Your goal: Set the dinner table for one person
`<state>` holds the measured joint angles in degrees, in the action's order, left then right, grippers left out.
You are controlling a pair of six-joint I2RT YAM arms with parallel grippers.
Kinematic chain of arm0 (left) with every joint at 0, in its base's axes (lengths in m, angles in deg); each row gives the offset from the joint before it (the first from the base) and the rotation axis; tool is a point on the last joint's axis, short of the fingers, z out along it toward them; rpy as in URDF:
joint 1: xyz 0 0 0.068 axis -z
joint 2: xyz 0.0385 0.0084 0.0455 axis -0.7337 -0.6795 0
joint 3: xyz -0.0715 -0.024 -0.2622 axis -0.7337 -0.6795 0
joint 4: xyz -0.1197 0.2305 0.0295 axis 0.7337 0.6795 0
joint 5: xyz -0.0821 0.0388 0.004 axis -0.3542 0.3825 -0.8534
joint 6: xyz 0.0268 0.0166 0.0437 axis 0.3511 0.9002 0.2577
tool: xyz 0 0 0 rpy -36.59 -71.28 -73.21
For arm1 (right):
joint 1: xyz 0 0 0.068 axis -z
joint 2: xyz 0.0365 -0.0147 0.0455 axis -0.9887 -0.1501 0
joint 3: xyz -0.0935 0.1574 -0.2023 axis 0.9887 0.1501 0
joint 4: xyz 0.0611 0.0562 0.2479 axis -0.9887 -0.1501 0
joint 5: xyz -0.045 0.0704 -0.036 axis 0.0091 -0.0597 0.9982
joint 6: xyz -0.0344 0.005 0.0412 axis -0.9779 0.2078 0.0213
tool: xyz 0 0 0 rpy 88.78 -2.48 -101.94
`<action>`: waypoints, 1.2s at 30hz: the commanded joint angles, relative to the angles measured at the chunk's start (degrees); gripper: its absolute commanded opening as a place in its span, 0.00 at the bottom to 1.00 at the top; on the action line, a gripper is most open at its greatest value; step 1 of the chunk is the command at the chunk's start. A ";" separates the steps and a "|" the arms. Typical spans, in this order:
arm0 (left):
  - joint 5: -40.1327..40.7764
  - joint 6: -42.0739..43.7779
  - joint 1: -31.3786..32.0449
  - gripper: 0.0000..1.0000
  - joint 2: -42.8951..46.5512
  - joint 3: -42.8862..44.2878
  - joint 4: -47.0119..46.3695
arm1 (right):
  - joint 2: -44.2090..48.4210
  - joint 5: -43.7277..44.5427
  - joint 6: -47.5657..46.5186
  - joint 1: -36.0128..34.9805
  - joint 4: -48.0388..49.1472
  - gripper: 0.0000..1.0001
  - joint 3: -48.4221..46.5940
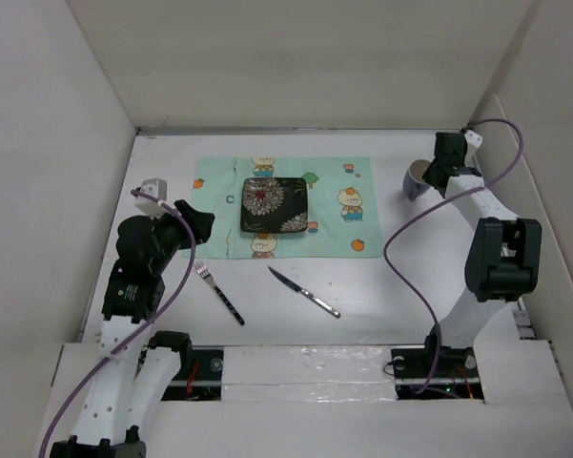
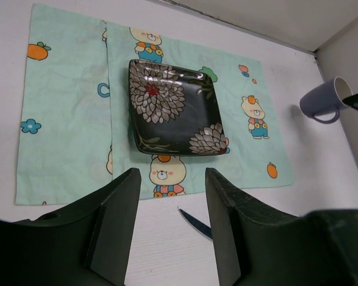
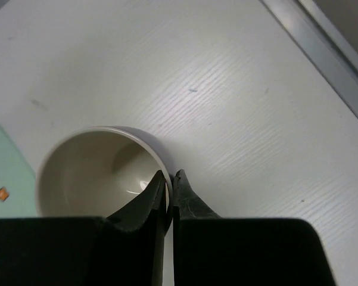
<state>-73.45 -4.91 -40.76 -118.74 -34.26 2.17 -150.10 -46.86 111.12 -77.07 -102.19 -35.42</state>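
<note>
On the bench (image 1: 381, 286), a flat white surface with white walls on three sides, item count, left to right:
- 1 fork (image 1: 219, 292), on bare bench just off the near left corner of the placemat, tines pointing away from the arm bases, handle slanting near-right.
- 1 placemat (image 1: 334, 215), mint green with a cartoon print, lying flat in the far middle.
- 1 plate (image 1: 275, 206), square, dark with a flower pattern, on the placemat, roughly centred.
- 1 knife (image 1: 303, 291), on bare bench near the placemat's near edge, tip far-left, handle near-right. Apart from the fork.
- 1 mug (image 1: 417, 179), bluish outside, pale inside, to the right of the placemat, near the far right corner.

Arms: 2.
- Left arm is folded high over the left side of the bench. Left claw (image 2: 171, 176) sits above the placemat's left edge, aimed toward the plate. Its fingers are partly open and grip nothing.
- Right arm has its elbow bent by the right wall and its forearm stretched toward the far right corner. Right claw (image 3: 170, 176) is pinched on the mug rim, one finger inside and one outside. Cannot tell whether the mug rests on the bench or is lifted.
</note>
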 commanded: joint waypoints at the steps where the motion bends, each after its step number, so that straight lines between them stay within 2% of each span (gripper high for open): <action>1: -0.72 0.80 0.33 0.44 -0.37 1.16 -2.03 | 3.07 -3.22 -4.78 -5.08 4.15 0.00 -10.41; 3: -1.15 0.71 0.33 0.44 -0.20 0.89 -2.03 | 0.27 -5.68 -7.41 -8.31 -0.59 0.00 -15.79; 6: -1.16 0.71 -0.20 0.44 -0.29 0.98 -2.38 | -5.80 -3.68 -10.84 -12.63 -4.99 0.00 -25.11; 11: -0.98 0.71 -0.81 0.45 -0.28 0.80 -2.47 | -15.72 -6.39 -13.14 -15.19 -11.14 0.00 -39.16; 15: -1.24 0.80 -0.81 0.45 -0.46 0.81 -2.29 | -20.83 -7.45 -14.45 -15.72 -14.66 0.00 -46.81; 19: -0.98 0.80 -0.81 0.45 -0.81 0.98 -2.12 | -23.56 -5.87 -15.43 -16.95 -16.95 0.00 -50.70; 25: -1.24 0.80 -0.81 0.45 -1.08 0.98 -2.29 | -26.37 -7.80 -15.43 -16.42 -17.74 0.00 -51.76; 36: -1.15 0.80 -1.34 0.45 -1.25 0.81 -2.29 | -29.02 -7.89 -14.46 -15.90 -15.64 0.00 -48.25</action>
<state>-73.87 -4.86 -41.78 -119.98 -34.26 2.17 -179.83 -54.75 96.11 -93.36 -122.69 -82.56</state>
